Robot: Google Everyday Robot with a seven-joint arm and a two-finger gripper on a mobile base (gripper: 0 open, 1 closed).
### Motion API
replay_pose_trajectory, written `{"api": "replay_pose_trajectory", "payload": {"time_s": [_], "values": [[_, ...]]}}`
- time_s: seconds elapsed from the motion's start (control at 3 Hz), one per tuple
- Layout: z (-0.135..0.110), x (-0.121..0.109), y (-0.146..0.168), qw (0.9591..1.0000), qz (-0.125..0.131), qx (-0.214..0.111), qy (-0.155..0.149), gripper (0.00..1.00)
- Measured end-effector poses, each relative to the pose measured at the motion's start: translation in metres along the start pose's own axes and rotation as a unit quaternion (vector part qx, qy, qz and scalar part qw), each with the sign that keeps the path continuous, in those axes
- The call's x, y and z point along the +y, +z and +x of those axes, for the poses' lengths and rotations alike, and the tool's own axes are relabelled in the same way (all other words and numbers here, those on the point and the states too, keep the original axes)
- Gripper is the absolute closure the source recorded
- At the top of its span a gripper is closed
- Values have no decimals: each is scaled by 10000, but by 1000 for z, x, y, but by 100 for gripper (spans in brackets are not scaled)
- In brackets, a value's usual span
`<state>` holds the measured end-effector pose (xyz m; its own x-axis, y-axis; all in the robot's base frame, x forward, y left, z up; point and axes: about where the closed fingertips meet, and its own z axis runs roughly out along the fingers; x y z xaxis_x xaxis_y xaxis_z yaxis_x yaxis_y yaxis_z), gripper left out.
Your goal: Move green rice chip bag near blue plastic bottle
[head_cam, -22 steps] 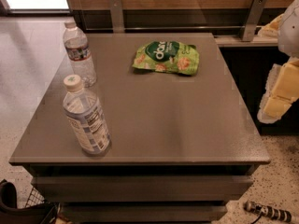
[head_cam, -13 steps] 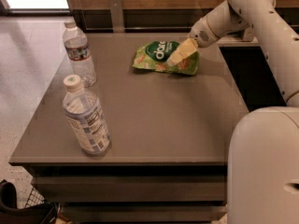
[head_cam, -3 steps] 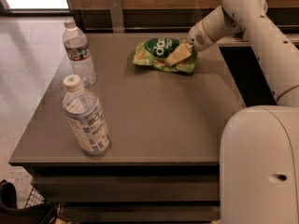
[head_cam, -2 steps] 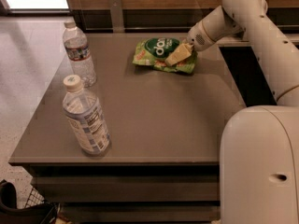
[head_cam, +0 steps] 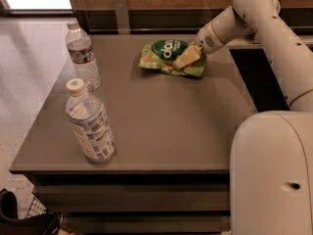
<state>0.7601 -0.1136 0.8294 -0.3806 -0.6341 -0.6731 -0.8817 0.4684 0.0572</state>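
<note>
The green rice chip bag (head_cam: 164, 53) lies at the back middle of the grey table (head_cam: 166, 126), slightly bunched on its right side. My gripper (head_cam: 185, 58) reaches in from the right and is down on the bag's right half, shut on it; its tan fingers (head_cam: 188, 56) cover part of the bag. The blue plastic bottle (head_cam: 90, 126), with a white cap and a large white label, stands upright near the front left corner, well apart from the bag.
A slimmer clear water bottle (head_cam: 82, 55) stands at the table's back left. My white arm and body (head_cam: 274, 175) fill the right side. A wooden wall runs behind the table. A dark basket (head_cam: 24, 219) sits on the floor at lower left.
</note>
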Motion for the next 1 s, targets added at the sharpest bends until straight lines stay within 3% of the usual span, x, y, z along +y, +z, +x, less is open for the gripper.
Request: {"api": "replay_pose_trajectory", "payload": {"time_s": [0.33, 1.0], "values": [[0, 0, -2, 10000, 23, 10, -2, 100], [-1, 3, -87, 9974, 698, 164, -65, 100]]}}
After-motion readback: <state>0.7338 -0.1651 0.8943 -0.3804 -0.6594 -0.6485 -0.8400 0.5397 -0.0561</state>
